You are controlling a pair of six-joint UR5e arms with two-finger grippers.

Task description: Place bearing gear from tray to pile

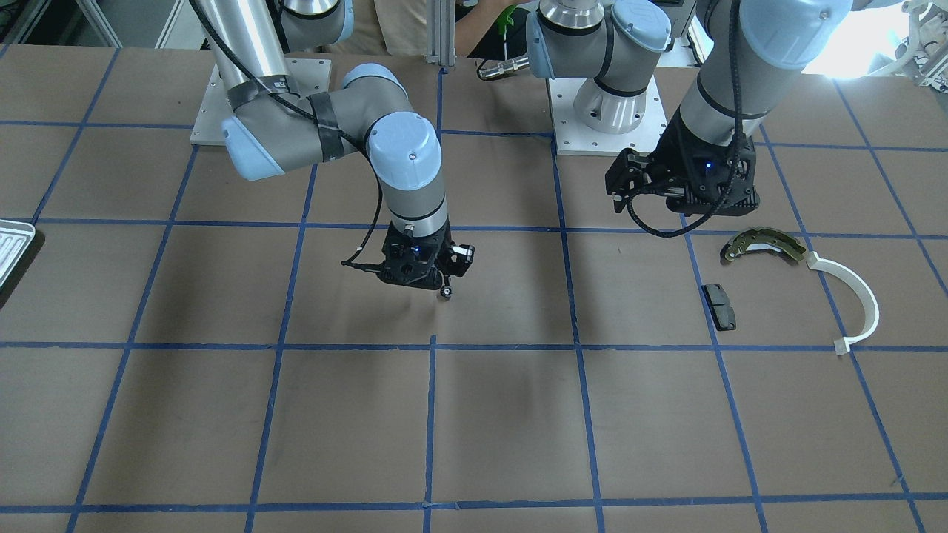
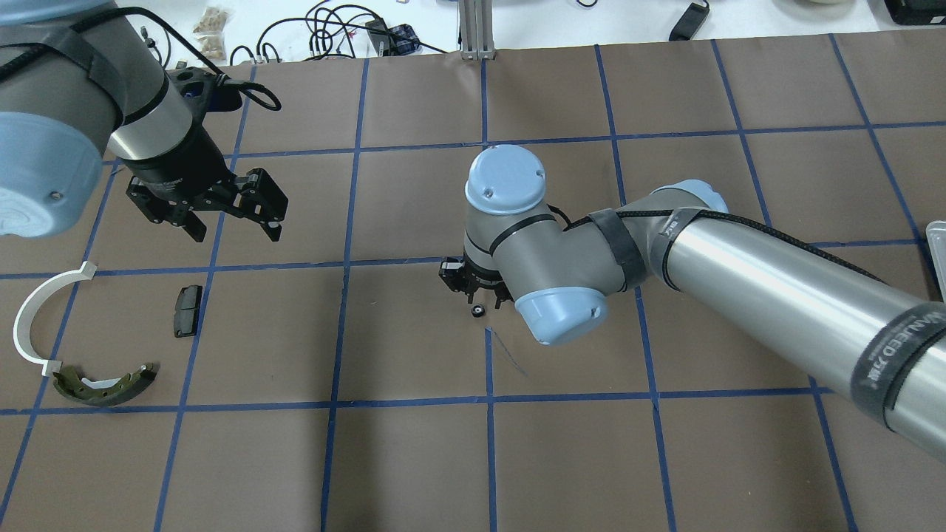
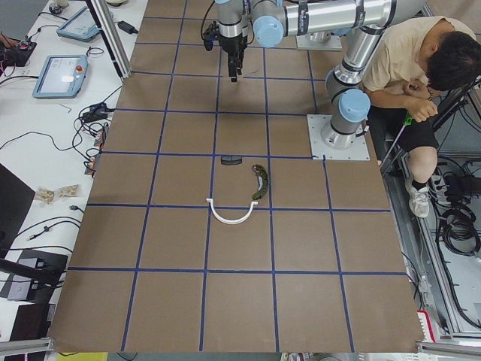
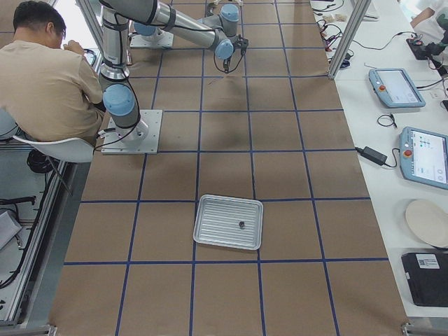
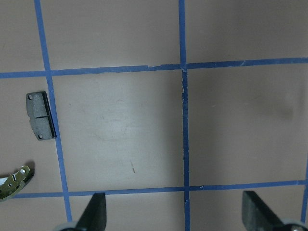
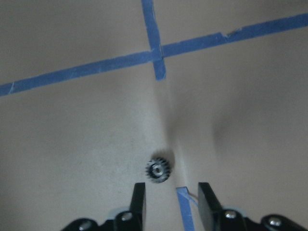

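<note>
The bearing gear (image 6: 159, 170) is lying just beyond the right gripper's (image 6: 172, 190) fingertips, seemingly flat on the table. Small, hard and toothed, it is probably handling light and slippery, so pinching across the teeth looks safest. The left gripper (image 2: 238, 230) is hanging wide open near the pile (image 2: 188, 310). The right gripper's jaws are standing slightly apart, holding nothing. Only the right wrist view is showing the teeth, and only the right-side view is showing the whole tray (image 4: 210, 234).

The gear (image 2: 477, 311) lies mid-desk (image 2: 414, 458), just in front of my right pincer (image 6: 172, 190). Well off to my left sit the pad (image 2: 188, 310), the half-ring (image 2: 21, 321) farther left, and the shoe (image 2: 103, 388) at the ring's near end. My left pincer (image 2: 236, 229) hangs near the pad. The tray (image 4: 217, 224) lies far right.
</note>
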